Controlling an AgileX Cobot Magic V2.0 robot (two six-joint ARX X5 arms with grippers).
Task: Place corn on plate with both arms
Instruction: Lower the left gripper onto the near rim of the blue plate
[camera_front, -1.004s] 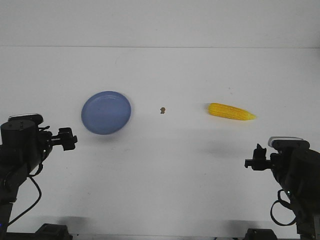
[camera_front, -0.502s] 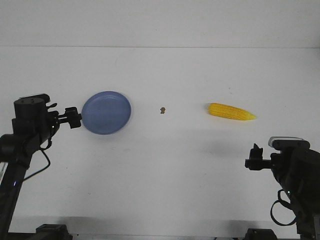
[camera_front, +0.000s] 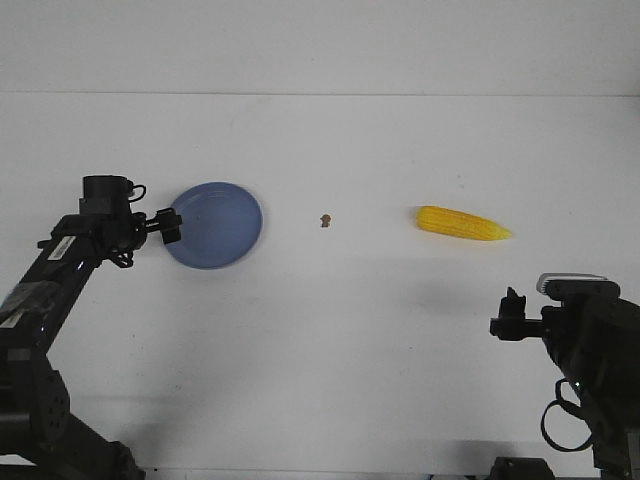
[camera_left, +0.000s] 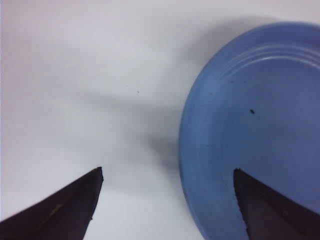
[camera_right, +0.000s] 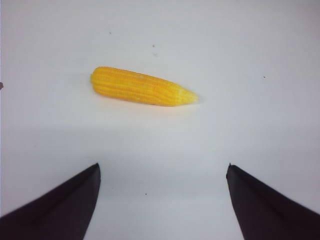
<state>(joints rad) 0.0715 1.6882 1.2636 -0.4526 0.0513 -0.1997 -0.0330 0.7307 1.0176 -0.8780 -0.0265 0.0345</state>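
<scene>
The blue plate (camera_front: 215, 224) lies flat on the white table at the left. My left gripper (camera_front: 170, 226) is open at the plate's left rim; in the left wrist view the gripper (camera_left: 167, 172) straddles the plate's edge (camera_left: 250, 130), one finger over the plate, one over bare table. The yellow corn (camera_front: 462, 223) lies on the table at the right, its point to the right. My right gripper (camera_front: 508, 318) is open and empty, well short of the corn; the right wrist view shows the corn (camera_right: 141, 86) ahead of the open gripper (camera_right: 162, 170).
A tiny brown speck (camera_front: 325, 220) lies on the table between the plate and the corn. The table's far edge meets a pale wall at the back.
My left arm has reached forward and rightward until its gripper sits at the plate's left rim. The right arm, the corn and the plate have not moved.
</scene>
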